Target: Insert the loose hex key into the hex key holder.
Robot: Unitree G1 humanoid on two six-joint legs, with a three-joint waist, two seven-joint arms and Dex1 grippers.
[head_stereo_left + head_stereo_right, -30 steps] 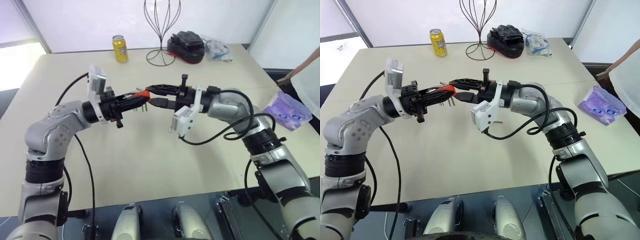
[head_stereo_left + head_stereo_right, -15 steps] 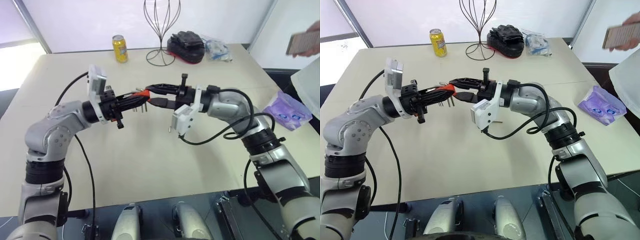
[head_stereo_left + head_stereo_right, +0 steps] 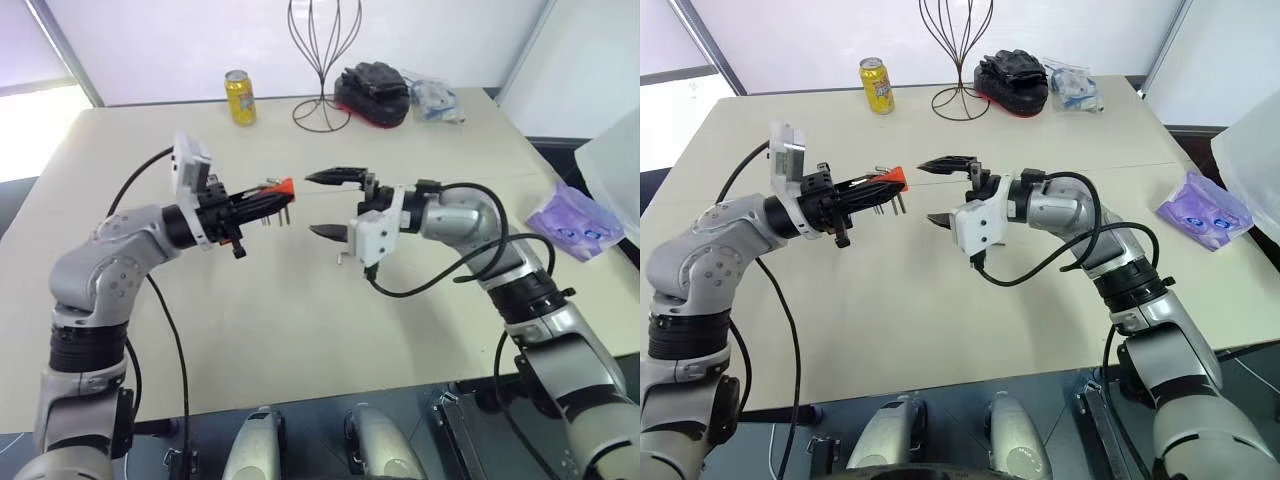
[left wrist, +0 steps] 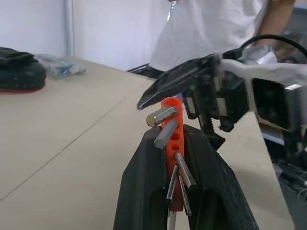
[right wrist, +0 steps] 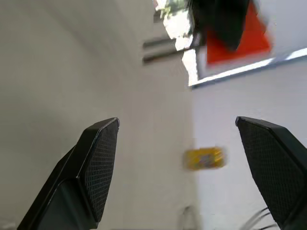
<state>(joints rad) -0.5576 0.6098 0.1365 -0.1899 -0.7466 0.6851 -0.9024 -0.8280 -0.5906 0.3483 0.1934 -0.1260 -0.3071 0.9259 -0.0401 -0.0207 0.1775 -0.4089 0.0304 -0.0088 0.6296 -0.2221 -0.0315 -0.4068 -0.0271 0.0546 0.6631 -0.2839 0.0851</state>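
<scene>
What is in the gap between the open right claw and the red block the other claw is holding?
Nothing: in the left eye view only bare table shows behind the gap between the right gripper and the hex key holder, which the left gripper clamps.

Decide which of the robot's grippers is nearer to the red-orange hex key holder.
The left. The left gripper is shut on the hex key holder, held above the table. The right gripper hangs open beside it, apart from the holder.

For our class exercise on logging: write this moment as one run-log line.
left hand: shut on hex key holder, above table | right hand: open, empty, beside holder | keys seated in holder
</scene>
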